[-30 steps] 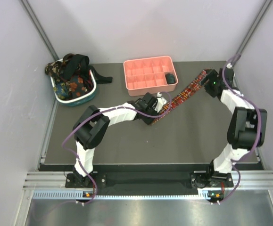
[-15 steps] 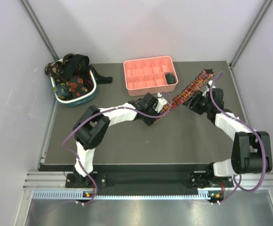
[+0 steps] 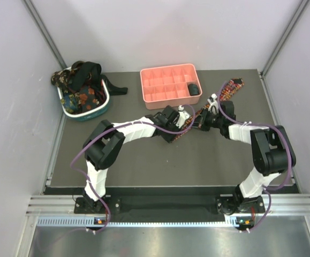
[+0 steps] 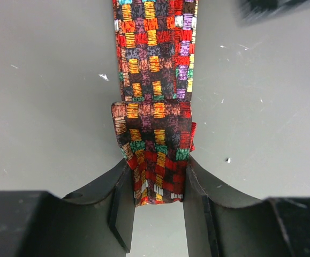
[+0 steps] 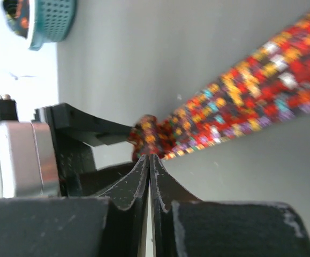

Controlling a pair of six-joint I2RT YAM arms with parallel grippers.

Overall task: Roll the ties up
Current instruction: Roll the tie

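Observation:
A red-yellow-dark plaid tie [image 3: 219, 99] lies diagonally across the dark table. Its near end is folded over into a short roll [image 4: 152, 136]. My left gripper [image 4: 155, 184] is shut on that folded end, one finger [image 4: 123, 206] on each side of it. In the top view the left gripper [image 3: 180, 122] sits at mid-table. My right gripper [image 3: 202, 122] is right beside it, low over the tie. Its jaws [image 5: 149, 156] are shut with nothing between them, their tips at the rolled end [image 5: 146, 131]. More ties [image 3: 80, 80] are piled in the teal basket.
A pink compartment tray [image 3: 163, 80] stands at the back centre, with a dark rolled item [image 3: 194, 89] in one compartment. The teal-and-white basket [image 3: 88, 112] sits at the back left, also seen in the right wrist view [image 5: 50, 19]. Metal frame posts rise at both back corners.
My right arm swung from the tie's far end at the back right to beside the left gripper, and its jaws closed. The left gripper stayed on the folded end.

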